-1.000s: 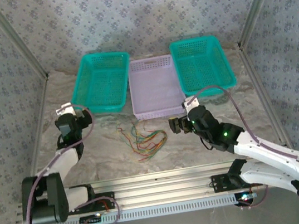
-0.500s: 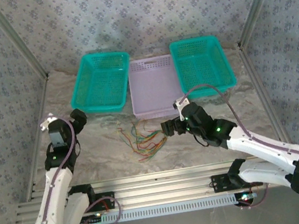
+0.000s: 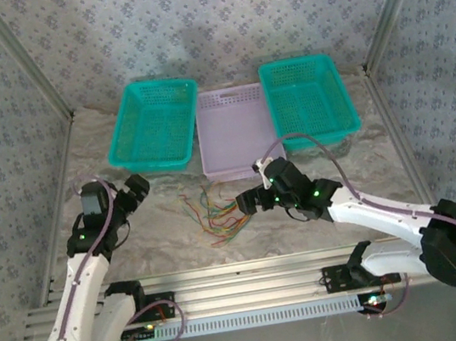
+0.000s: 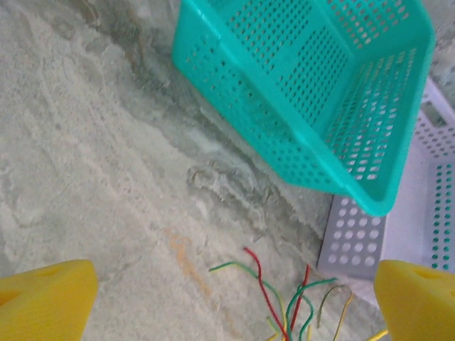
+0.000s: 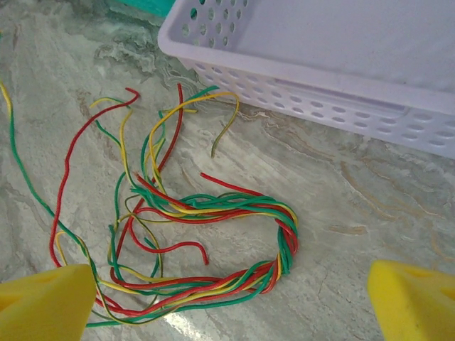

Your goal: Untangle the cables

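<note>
Three empty perforated baskets stand close together in a row at the far end of the marble-patterned bench (image 3: 171, 249): the left teal basket (image 3: 153, 126), the lilac basket (image 3: 236, 135) in the middle, and the right teal basket (image 3: 307, 98). Walls (image 3: 215, 26) with a blue-grey floral pattern enclose the bench on three sides.

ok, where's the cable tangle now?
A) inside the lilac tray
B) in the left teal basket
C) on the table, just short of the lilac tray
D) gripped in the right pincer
C: the cables lie loose on the table, outside the lilac tray.
</note>
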Tool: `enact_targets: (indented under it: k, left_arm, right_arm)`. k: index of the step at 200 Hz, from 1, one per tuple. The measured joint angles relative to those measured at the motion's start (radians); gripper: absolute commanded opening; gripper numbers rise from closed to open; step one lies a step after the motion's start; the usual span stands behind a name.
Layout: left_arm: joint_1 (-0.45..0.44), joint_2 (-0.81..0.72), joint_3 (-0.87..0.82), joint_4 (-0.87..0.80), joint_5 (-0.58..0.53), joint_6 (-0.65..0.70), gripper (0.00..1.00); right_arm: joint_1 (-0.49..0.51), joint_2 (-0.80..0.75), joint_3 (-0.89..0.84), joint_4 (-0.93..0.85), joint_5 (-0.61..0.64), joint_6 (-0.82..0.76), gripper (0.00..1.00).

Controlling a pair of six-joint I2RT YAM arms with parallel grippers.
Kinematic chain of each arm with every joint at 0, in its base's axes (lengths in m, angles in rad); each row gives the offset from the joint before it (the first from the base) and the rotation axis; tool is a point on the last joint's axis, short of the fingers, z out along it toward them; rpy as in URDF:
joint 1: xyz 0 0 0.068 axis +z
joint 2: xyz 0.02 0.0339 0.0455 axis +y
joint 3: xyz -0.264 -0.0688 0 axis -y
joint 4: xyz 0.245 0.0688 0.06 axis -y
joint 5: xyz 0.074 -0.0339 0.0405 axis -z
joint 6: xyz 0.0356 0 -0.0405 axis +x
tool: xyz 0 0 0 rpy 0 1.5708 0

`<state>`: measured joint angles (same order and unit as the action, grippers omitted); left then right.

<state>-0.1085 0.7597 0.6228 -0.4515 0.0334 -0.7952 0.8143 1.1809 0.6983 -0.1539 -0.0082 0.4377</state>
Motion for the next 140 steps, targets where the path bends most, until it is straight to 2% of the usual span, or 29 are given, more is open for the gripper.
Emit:
enact_targets:
  k: [38, 89, 108, 140]
  left_arm:
    - [-0.079, -0.014, -0.011, -0.051, -0.008, 0.013, 0.99]
    - [-0.348, 0.066, -0.013, -0.118, -0.119, 0.019, 0.98]
    - [-0.394, 0.084, -0.013, -0.133, -0.144, 0.011, 0.98]
    - [-0.455, 0.114, -0.013, -0.146, -0.158, -0.012, 0.96]
  right_arm:
    - [0.000, 0.050, 0.000, 0.010, -0.012, 0.003, 1.00]
    - [0.000, 0.113, 0.013, 0.029, -0.020, 0.019, 0.99]
    - [0.000, 0.123, 0.013, 0.033, -0.023, 0.023, 0.98]
    - [0.002, 0.160, 0.016, 0.046, -0.034, 0.032, 0.90]
